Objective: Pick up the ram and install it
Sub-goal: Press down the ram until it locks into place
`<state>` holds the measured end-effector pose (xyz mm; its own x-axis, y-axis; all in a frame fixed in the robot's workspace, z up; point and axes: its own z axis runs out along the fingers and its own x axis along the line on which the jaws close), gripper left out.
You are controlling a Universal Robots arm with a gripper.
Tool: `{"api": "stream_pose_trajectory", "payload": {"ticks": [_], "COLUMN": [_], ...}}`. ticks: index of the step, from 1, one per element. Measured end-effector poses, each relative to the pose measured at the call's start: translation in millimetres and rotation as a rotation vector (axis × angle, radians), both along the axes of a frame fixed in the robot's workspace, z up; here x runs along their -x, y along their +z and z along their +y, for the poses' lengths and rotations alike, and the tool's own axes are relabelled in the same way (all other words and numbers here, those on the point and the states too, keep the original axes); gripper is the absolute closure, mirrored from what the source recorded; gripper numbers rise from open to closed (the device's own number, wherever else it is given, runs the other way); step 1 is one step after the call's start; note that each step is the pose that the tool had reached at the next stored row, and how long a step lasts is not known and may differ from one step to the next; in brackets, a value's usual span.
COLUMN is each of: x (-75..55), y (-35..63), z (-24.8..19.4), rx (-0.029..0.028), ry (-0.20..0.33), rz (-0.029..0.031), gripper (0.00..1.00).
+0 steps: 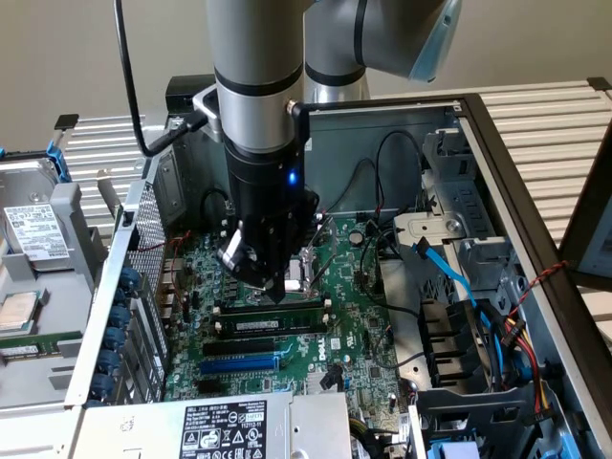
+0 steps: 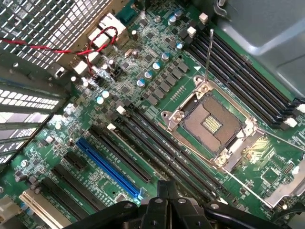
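Note:
The ram (image 1: 273, 325) appears to stand edge-up in a memory slot of the green motherboard (image 1: 316, 368), as a long dark stick with a pale label at its middle. My gripper (image 1: 277, 290) hangs just above and behind it, its fingers drawn together to a point with nothing between them. In the wrist view the gripper (image 2: 167, 191) is over the row of long black memory slots (image 2: 162, 152), beside the open CPU socket (image 2: 209, 121). I cannot pick out the ram's thin top edge among those slots from there.
The blue expansion slot (image 1: 239, 364) lies in front of the memory slots. Case walls, a drive cage (image 1: 459, 239) and blue and black cables (image 1: 449, 273) crowd the exterior view's right. At the left, a tray holds a hard drive (image 1: 33, 229), a CPU (image 1: 19, 311) and a thin green strip (image 1: 38, 346).

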<state>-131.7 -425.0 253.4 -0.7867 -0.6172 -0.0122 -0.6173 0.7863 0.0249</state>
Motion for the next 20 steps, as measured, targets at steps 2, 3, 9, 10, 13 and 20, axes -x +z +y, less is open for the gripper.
{"api": "stream_pose_trajectory", "payload": {"ticks": [2,3,9,10,13,20], "x": [0.0,0.0,0.0,0.0,0.0,0.0], "y": [-0.2,-0.2,-0.9,-1.0,-1.3,-2.1], "z": [0.0,0.0,0.0,0.0,0.0,0.0], "rx": [0.0000,0.0001,0.0000,0.0000,0.0001,0.0000], "ry": [-0.035,-0.054,-0.164,-0.182,-0.238,-0.365], "rz": [0.0000,0.0000,0.0000,0.0000,0.0000,0.0000], "gripper": [0.90,0.90,0.90,0.90,0.90,0.90]}}
